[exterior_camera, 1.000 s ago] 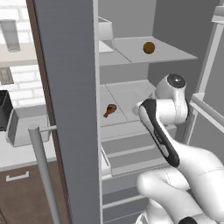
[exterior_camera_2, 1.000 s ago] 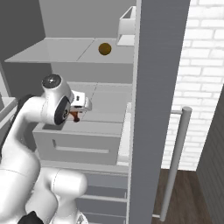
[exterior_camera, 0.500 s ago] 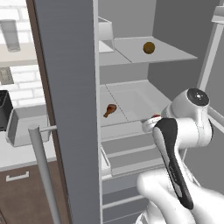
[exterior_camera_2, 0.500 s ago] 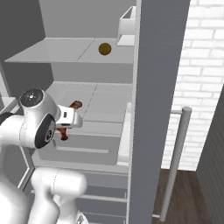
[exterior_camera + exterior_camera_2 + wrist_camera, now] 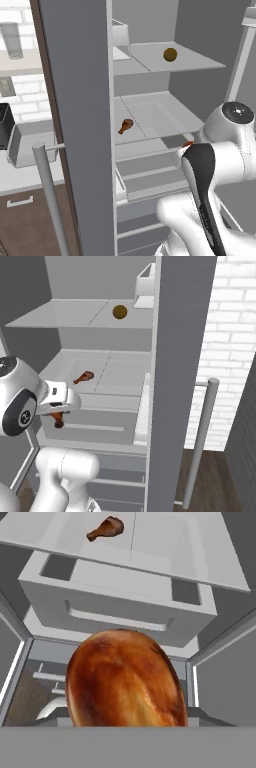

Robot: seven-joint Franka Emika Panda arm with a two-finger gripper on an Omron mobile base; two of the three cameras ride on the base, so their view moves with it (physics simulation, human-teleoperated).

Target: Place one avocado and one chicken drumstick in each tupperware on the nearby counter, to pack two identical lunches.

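Observation:
A glossy reddish-brown chicken drumstick (image 5: 126, 679) looms large in the hand view, and my gripper (image 5: 56, 415) is shut on it in front of the open fridge, below the middle shelf. Its red end peeks past the arm (image 5: 187, 145). The fingertips are hidden behind the meat. A second chicken drumstick (image 5: 126, 125) (image 5: 84, 377) (image 5: 106, 528) lies on the middle shelf. An olive-brown avocado (image 5: 170, 54) (image 5: 119, 311) rests on the upper shelf. One light-grey tupperware (image 5: 24, 144) sits on the off-white counter (image 5: 22, 176) to the left of the fridge door.
The grey fridge door (image 5: 82, 125) (image 5: 180, 356) stands open with its bar handle (image 5: 50, 200) (image 5: 200, 441) on its outer side. A fridge drawer (image 5: 120, 602) sits under the middle shelf. A black toaster (image 5: 4, 125) stands beside the tupperware. A white box (image 5: 121, 35) is on the upper shelf.
The arm has drawn back out of the fridge and sunk lower, carrying the drumstick with it. The drumstick on the shelf and the avocado have stayed put.

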